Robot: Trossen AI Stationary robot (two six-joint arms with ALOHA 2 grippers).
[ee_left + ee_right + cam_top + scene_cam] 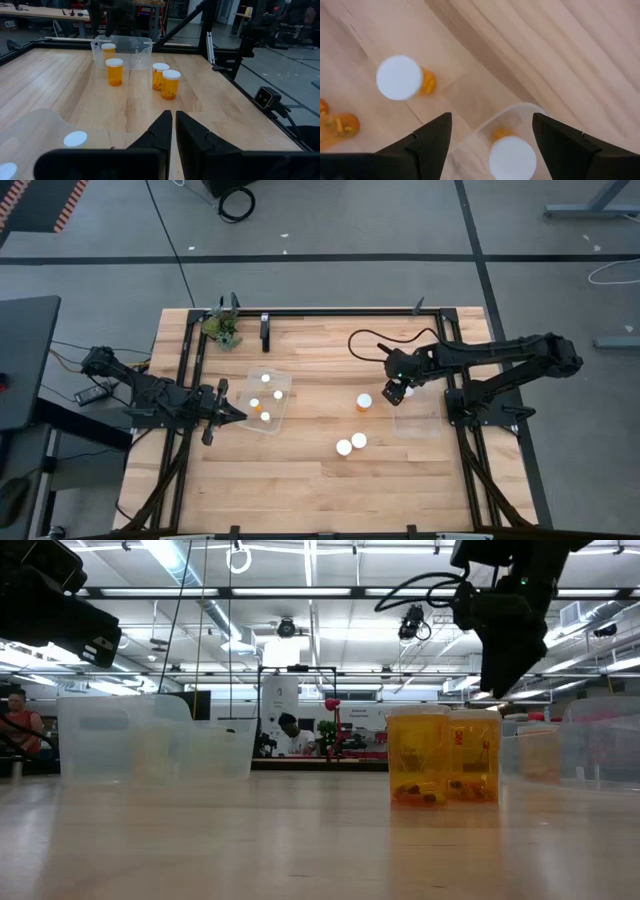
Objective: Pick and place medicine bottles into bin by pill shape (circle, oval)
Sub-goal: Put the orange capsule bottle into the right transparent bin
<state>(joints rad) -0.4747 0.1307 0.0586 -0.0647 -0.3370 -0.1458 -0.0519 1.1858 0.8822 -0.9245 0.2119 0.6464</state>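
R tool (490, 132) part open, empty, above white-capped amber pill bottle (512, 155) in clear plastic bin (418, 423) | L tool (173, 131) closed, idle | three bottles on wooden counter (300, 480) | rise clear before next pick.

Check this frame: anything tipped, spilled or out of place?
Nothing stands out. The loose bottles stand upright and capped, the others sit inside the left bin and right bin, nothing spilled.
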